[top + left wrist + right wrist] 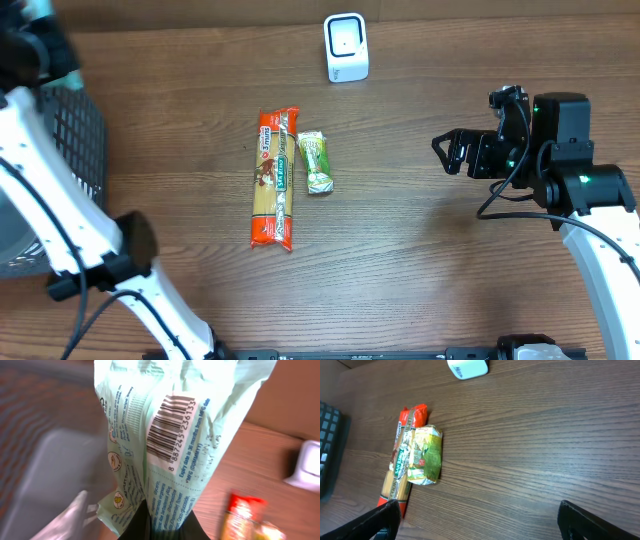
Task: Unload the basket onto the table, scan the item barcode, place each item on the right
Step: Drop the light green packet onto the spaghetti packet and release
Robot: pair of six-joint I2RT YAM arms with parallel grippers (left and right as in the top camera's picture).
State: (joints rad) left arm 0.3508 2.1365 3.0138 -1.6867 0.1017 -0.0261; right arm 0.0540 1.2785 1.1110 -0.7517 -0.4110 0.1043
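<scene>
My left gripper (162,527) is shut on the lower end of a pale green packet (175,435), whose barcode (170,427) faces the left wrist camera. In the overhead view this gripper (35,45) is a blur at the far left corner, above the basket. The white scanner (346,47) stands at the back middle of the table and shows at the right edge of the left wrist view as the scanner (306,466). My right gripper (452,152) hovers open over bare wood at the right, and nothing lies between its fingers (380,517).
A dark mesh basket (75,130) stands at the left edge. An orange pasta packet (275,180) and a small green packet (316,162) lie side by side mid-table, also in the right wrist view as the pasta packet (402,460) and the small packet (426,455).
</scene>
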